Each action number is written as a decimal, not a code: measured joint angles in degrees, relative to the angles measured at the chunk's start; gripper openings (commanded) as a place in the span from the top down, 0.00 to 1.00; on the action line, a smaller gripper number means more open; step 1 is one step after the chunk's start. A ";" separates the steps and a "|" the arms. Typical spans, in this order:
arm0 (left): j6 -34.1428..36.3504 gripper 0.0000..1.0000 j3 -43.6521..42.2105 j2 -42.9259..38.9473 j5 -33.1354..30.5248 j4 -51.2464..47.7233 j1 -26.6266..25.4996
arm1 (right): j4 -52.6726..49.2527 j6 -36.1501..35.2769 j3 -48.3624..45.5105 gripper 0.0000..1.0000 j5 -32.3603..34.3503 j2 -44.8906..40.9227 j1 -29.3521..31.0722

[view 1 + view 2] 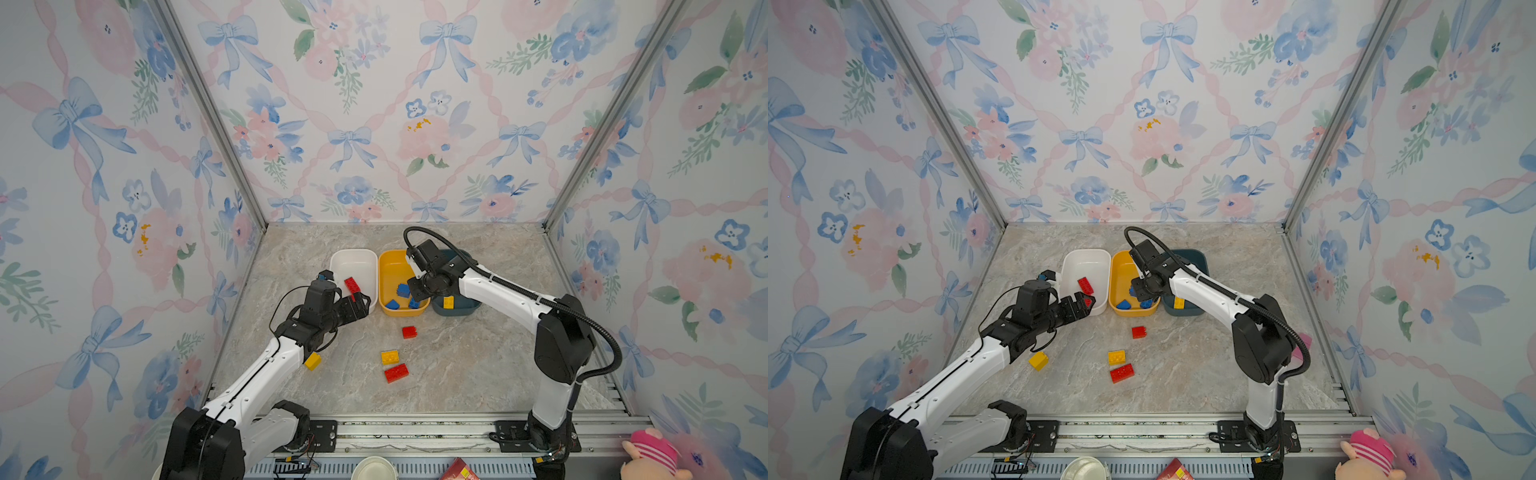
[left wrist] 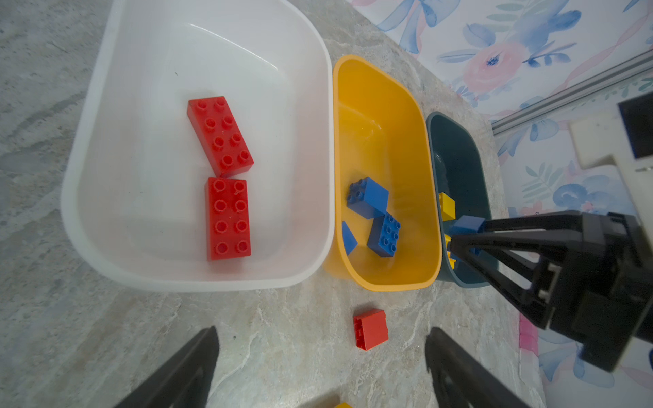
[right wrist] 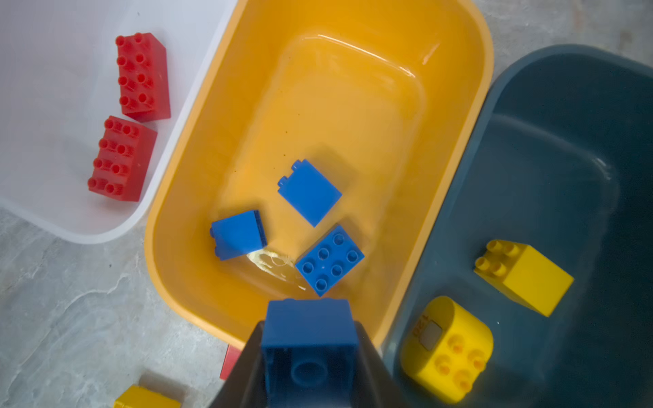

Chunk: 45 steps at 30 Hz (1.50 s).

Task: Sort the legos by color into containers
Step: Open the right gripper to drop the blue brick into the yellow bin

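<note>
My right gripper (image 3: 310, 339) is shut on a blue lego (image 3: 307, 318), held over the near rim of the yellow-orange container (image 3: 166, 247). Three blue legos (image 3: 309, 192) lie inside that tub. The white container (image 2: 198, 282) holds two oblong red legos (image 2: 228, 219). Two yellow legos (image 3: 523, 275) rest in the dark teal container (image 3: 565, 141). My left gripper (image 2: 321, 332) stands open and empty just in front of the white tub, above the table. A square red lego (image 2: 371, 328) lies on its side between the finger lines, nearer the one beside the yellow tub.
Loose on the marble table in a top view are a yellow lego (image 1: 390, 357), an oblong red lego (image 1: 396, 372) and a yellow lego (image 1: 312, 361) beside my left forearm. The three tubs stand side by side, touching. A pink plush toy (image 1: 652, 453) sits beyond the front rail.
</note>
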 measured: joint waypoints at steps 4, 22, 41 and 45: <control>-0.31 0.06 -0.94 -0.68 0.24 0.02 0.00 | 0.20 -0.11 3.10 0.61 0.17 4.00 -1.18; -0.66 0.05 -1.29 -0.68 0.24 0.02 -0.07 | 0.17 0.09 4.20 0.35 -0.09 4.70 -0.74; -0.63 0.04 -1.70 -0.68 0.24 1.07 -0.07 | 0.44 17.11 -16.76 0.11 -2.84 -10.69 6.88; -0.63 0.03 -2.21 -0.68 0.28 1.14 -0.07 | 0.24 18.95 -17.31 0.11 -2.97 -10.43 8.39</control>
